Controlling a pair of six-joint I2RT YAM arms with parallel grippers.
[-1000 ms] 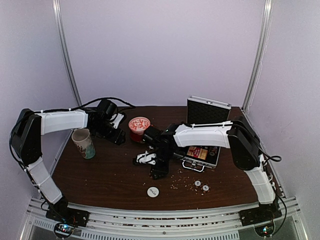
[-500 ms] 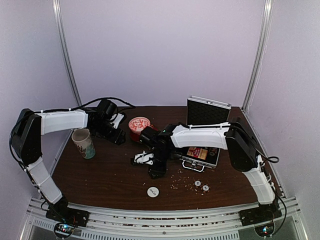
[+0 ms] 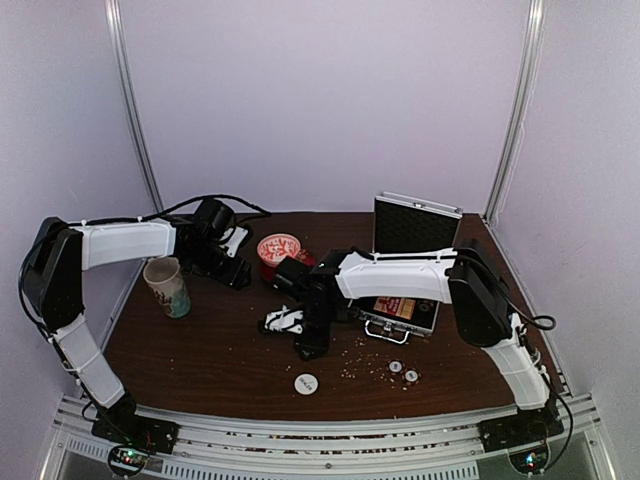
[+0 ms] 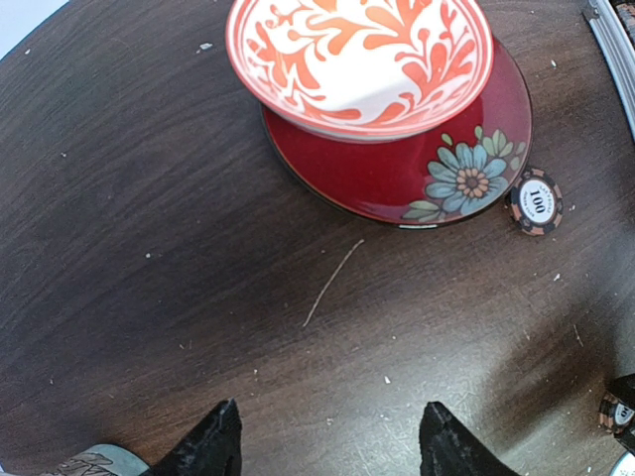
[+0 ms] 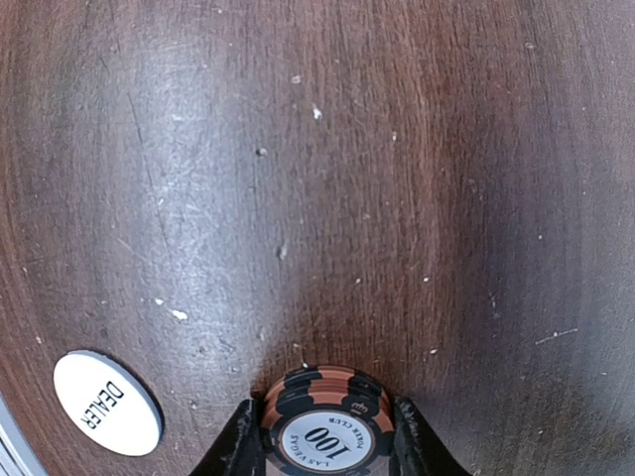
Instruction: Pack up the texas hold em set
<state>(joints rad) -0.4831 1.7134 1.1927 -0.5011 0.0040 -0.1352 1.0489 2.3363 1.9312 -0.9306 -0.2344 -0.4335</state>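
The silver briefcase (image 3: 412, 232) stands open at the back right, its lid upright, with the red-yellow card box (image 3: 396, 305) in its tray. My right gripper (image 3: 312, 348) (image 5: 327, 436) is shut on a small stack of orange-black "100" chips (image 5: 327, 424) just above the table. The white dealer disc (image 5: 107, 402) (image 3: 306, 383) lies near it. Two chips (image 3: 403, 372) lie on the table by the case. My left gripper (image 4: 327, 441) (image 3: 232, 270) is open and empty, facing the bowl. One "100" chip (image 4: 536, 201) lies against the saucer, and another chip (image 4: 617, 412) shows at the right edge.
The red-white bowl (image 4: 362, 55) (image 3: 278, 248) sits on its red saucer (image 4: 437, 169) at the table's middle back. The patterned paper cup (image 3: 167, 286) stands at the left. Small specks (image 3: 352, 372) are scattered in front of the case.
My right gripper has shifted a little to the left with the chips in it. The left arm has not moved.
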